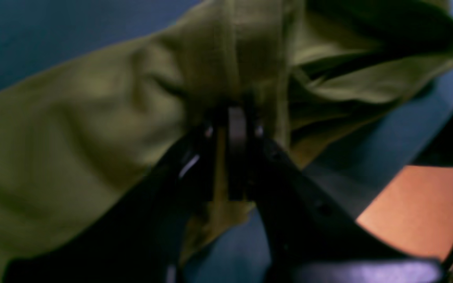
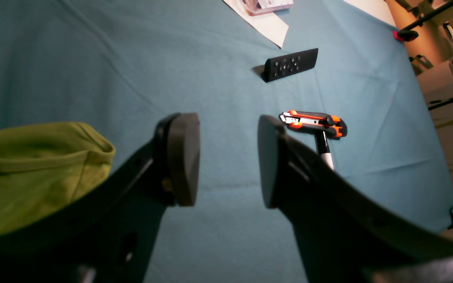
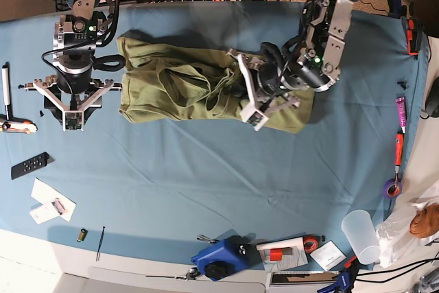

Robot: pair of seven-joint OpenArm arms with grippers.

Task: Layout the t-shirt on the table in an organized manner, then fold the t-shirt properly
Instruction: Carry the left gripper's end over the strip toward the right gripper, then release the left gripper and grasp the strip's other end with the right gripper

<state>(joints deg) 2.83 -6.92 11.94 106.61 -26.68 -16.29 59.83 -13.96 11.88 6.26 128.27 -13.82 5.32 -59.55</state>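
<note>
The olive-green t-shirt (image 3: 178,84) lies bunched and wrinkled across the far middle of the blue-clothed table (image 3: 206,176). My left gripper (image 3: 234,87) is over the shirt's right half. In the left wrist view it (image 1: 235,118) is shut and empty above the shirt (image 1: 92,110). My right gripper (image 3: 68,114) is just left of the shirt's left edge. In the right wrist view it (image 2: 228,157) is open and empty over bare cloth (image 2: 73,59), with a shirt edge (image 2: 34,165) at its left.
A black remote (image 2: 290,65), an orange-black utility knife (image 2: 315,122) and a white paper (image 2: 264,21) lie beyond the right gripper. A blue tool (image 3: 219,257) and a plastic cup (image 3: 361,235) stand near the front edge. Small tools (image 3: 400,142) lie along the right side.
</note>
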